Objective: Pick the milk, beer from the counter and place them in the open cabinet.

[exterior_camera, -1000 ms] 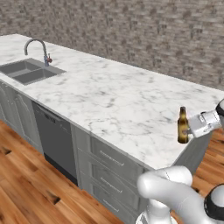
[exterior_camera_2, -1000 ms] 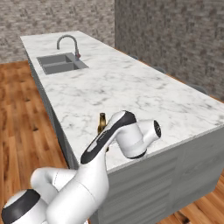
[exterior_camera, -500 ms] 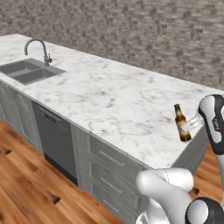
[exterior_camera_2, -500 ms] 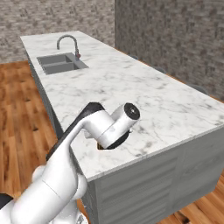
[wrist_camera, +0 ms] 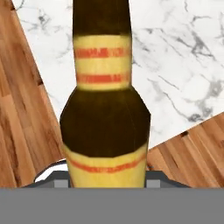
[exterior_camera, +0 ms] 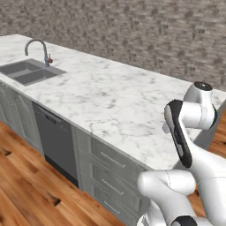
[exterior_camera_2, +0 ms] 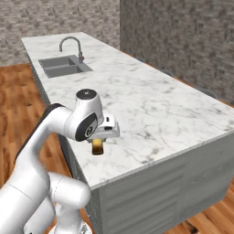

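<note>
My gripper (exterior_camera_2: 98,142) is shut on the beer (exterior_camera_2: 97,146), a brown bottle with amber labels. It hangs under the white hand, just above the near edge of the counter (exterior_camera_2: 151,100). Up close in the hand view, the beer (wrist_camera: 105,109) stands tall with the marble counter (wrist_camera: 183,65) and wood floor behind it. From the left base view my arm (exterior_camera: 185,128) folds over the right end of the counter (exterior_camera: 110,97) and hides the bottle. The milk and the open cabinet are out of view.
A steel sink (exterior_camera: 28,73) with a curved faucet (exterior_camera: 39,47) sits at the counter's far left end. Grey drawers (exterior_camera: 110,172) and a dark dishwasher front (exterior_camera: 55,141) face the wood floor (exterior_camera: 31,194). A brick wall (exterior_camera: 132,31) runs behind.
The arm has swung left over the counter, carrying the beer with it. In the left base view the bottle has gone behind the forearm. The grip has stayed shut.
</note>
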Robot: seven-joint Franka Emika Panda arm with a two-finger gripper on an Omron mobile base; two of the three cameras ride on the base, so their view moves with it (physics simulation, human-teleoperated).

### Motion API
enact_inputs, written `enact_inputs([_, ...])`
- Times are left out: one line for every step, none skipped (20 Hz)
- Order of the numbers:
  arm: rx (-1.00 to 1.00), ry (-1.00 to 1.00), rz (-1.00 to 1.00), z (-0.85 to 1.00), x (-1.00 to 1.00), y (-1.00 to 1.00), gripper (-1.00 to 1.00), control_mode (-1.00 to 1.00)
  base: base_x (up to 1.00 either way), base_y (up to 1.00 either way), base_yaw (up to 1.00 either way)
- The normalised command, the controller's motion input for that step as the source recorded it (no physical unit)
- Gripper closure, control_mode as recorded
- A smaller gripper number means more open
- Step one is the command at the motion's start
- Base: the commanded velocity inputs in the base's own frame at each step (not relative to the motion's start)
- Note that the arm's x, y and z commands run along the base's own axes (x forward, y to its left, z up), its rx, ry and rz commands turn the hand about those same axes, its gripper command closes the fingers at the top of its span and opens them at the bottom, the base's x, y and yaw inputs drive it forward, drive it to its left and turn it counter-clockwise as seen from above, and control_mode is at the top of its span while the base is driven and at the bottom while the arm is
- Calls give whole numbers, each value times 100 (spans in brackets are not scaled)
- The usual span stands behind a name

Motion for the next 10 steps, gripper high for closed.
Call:
enact_inputs([-15,12,-37,41,-16,26,100,-100,0,0,0])
enact_inputs([-9,7,-36,44,-20,22,100,-100,0,0,0])
enact_inputs([-3,1,-35,44,-24,19,100,-100,0,0,0])
enact_inputs([0,0,-35,41,-27,15,100,-100,0,0,0])
enact_inputs([0,0,-35,36,-26,11,100,-100,0,0,0])
enact_inputs([0,0,-35,39,-26,5,100,-100,0,0,0])
enact_inputs([0,-3,-33,41,-26,6,100,-100,0,0,0])
enact_inputs([0,-7,-29,40,-31,6,100,-100,0,0,0])
enact_inputs([0,-11,-25,37,-29,11,100,-100,0,0,0])
enact_inputs([0,-12,-21,30,-22,19,100,-100,0,0,0])
